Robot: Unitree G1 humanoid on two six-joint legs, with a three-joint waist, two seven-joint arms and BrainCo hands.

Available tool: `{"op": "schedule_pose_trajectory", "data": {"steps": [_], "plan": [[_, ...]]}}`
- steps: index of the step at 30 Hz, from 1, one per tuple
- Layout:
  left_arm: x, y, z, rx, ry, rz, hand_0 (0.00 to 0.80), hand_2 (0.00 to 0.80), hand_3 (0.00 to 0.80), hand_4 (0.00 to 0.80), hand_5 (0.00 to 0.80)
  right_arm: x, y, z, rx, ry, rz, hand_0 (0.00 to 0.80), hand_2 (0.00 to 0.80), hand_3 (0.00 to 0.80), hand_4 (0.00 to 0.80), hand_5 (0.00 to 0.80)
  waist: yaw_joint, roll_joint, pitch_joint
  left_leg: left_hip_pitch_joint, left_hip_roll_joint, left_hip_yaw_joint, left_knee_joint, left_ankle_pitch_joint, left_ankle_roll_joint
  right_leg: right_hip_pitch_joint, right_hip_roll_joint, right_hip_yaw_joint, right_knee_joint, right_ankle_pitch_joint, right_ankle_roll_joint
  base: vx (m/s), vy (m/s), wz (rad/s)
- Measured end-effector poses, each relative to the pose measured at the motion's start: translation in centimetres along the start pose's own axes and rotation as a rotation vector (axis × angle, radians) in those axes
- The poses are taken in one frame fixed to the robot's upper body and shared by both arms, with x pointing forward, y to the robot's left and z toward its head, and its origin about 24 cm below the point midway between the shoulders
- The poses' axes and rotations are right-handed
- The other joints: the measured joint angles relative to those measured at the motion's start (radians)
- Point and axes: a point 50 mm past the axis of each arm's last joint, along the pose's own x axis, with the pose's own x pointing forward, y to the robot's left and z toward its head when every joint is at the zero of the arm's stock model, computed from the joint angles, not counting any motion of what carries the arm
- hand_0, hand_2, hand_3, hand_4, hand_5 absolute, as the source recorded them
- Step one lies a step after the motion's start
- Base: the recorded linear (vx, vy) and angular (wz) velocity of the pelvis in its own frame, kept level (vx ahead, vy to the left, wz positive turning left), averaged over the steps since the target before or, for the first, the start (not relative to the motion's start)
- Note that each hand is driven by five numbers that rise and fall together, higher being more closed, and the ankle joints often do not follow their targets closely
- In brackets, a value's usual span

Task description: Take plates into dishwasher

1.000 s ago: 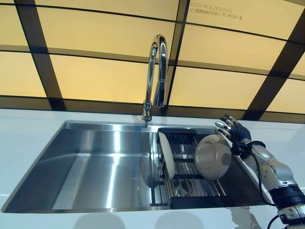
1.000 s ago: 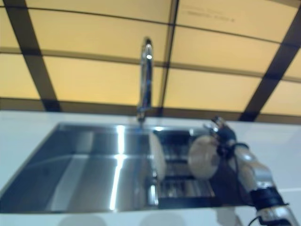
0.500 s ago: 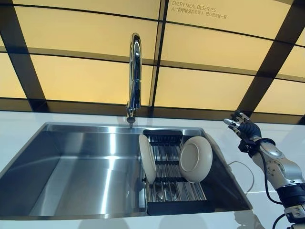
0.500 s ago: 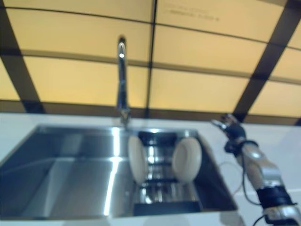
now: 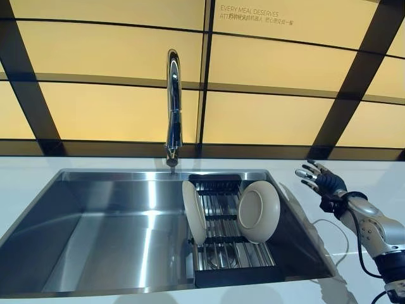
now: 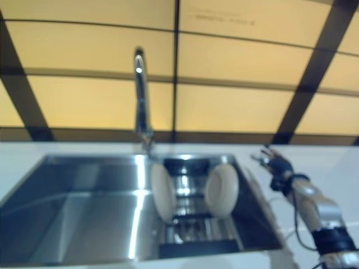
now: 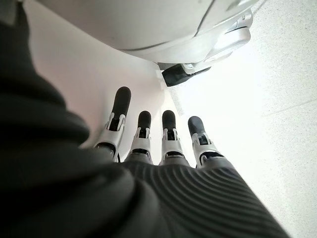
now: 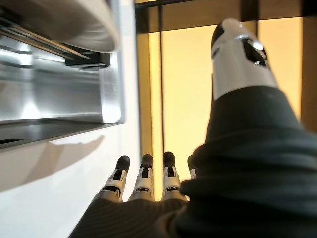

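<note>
Both plates are in the black rack (image 5: 228,253) that sits at the right end of the steel sink (image 5: 114,234): the left plate (image 5: 193,212) stands nearly edge-on to us, and the right plate (image 5: 259,211) leans with its underside toward us, well apart from its neighbour. Our right hand (image 5: 321,180) hovers above the white counter (image 5: 380,183) just right of the sink rim, fingers straight and spread, holding nothing; our left hand (image 7: 153,144) shows only in its own wrist view, fingers straight too, empty and away from the sink. We judge the step in hand to be reaching for the right plate, the nearer of the two. To do it well, we should bring the right hand in over the sink rim, put the fingers behind the upper rim of that plate and the thumb on its near face, and close firmly before lifting (a leaning plate is likely to slide along the bars if nudged). We should lift straight up, clear of the rack, staying off the faucet (image 5: 172,107) and the left plate.
</note>
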Motion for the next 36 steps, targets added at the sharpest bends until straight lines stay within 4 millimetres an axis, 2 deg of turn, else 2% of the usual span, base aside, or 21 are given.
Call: {"op": "schedule_pose_trajectory", "data": {"steps": [8,18,23,30,36], "plan": [[0.0,0.1,-0.3,-0.003,0.006,0.003,0.0,0.0,0.0,0.0,0.0,-0.7,-0.4,-2.5,-0.015,0.11,0.023,0.0,0.0,0.0,0.0,0.0,-0.002,-0.01,-0.009,0.001,0.0,0.003,0.0,0.0,0.0,0.0,0.0,0.002,0.0,0.0,0.0,0.0,0.0,0.0],[-0.2,0.2,-1.0,-0.004,0.028,0.009,0.0,0.0,0.0,0.0,0.0,-1.2,0.1,-3.4,-0.022,0.157,0.072,0.0,0.0,0.0,0.0,0.0,-0.026,-0.023,-0.019,0.002,0.002,0.009,0.0,0.0,0.0,0.0,0.001,0.003,-0.001,0.0,0.0,0.0,0.0,0.0],[-0.2,0.3,-1.1,-0.003,0.033,0.012,0.0,0.0,0.0,0.0,0.0,-1.3,1.1,-5.4,-0.007,0.229,0.115,0.0,0.0,0.0,0.0,0.0,-0.024,-0.03,-0.03,0.003,0.002,0.009,0.0,0.0,0.0,0.0,0.0,0.002,-0.002,0.0,0.0,0.0,0.0,0.0],[-0.2,0.3,-1.2,-0.003,0.033,0.011,0.0,0.0,0.0,0.0,0.0,-1.4,1.4,-6.0,-0.003,0.26,0.131,0.0,0.0,0.0,0.0,0.0,-0.023,-0.029,-0.031,0.002,0.002,0.008,0.0,0.0,0.0,0.0,0.0,0.001,-0.002,0.0,0.0,0.0,0.0,0.0],[-0.2,0.2,-1.2,-0.003,0.034,0.011,0.0,0.0,0.0,0.0,0.0,-1.3,2.5,-7.0,0.008,0.29,0.165,0.0,0.0,0.0,0.0,0.0,-0.023,-0.027,-0.032,0.003,0.002,0.007,0.0,0.0,0.0,0.001,0.001,0.0,-0.002,0.0,0.0,0.0,0.0,0.0]]}}
